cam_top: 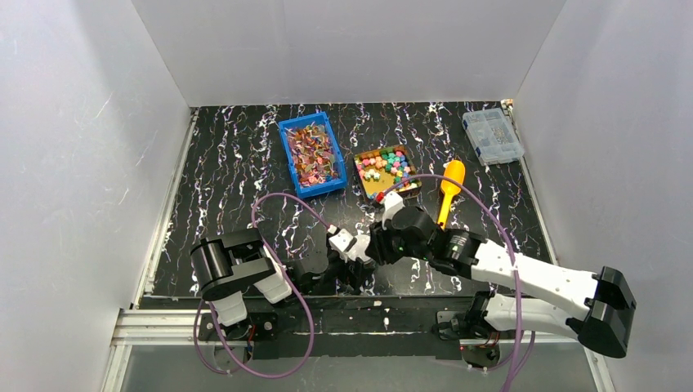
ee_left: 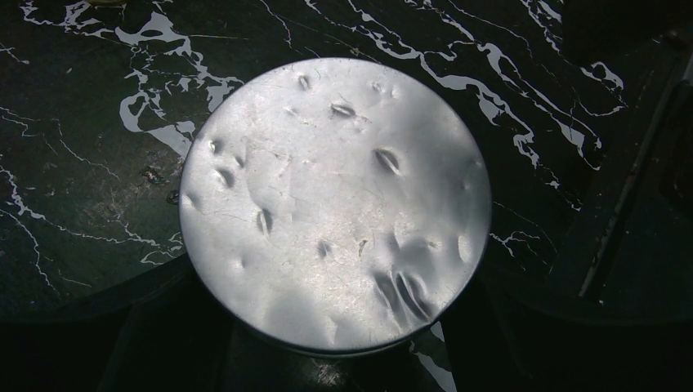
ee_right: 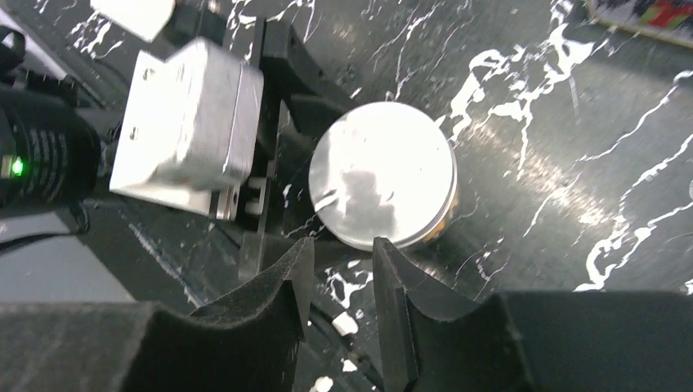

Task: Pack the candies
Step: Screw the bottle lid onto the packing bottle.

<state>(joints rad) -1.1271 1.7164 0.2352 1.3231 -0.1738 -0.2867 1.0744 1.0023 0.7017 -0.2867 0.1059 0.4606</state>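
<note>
Candies (cam_top: 389,166) sit in brown tray (cam_top: 377,190), mid-surface (cam_top: 229,180), beside blue bin (cam_top: 285,155) of foil sweets and orange scoop (cam_top: 450,184). Nearer the bases: dented round silver tin (ee_right: 382,173), lid on. Left end effector (cam_top: 358,265) looks clamped on tin. Right end effector (ee_right: 343,247) just beside tin rim, jaws slightly apart, holding nothing.

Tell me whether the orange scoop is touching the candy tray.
Apart. The top view shows a strip of black tabletop between the orange scoop and the right edge of the candy tray.
</note>
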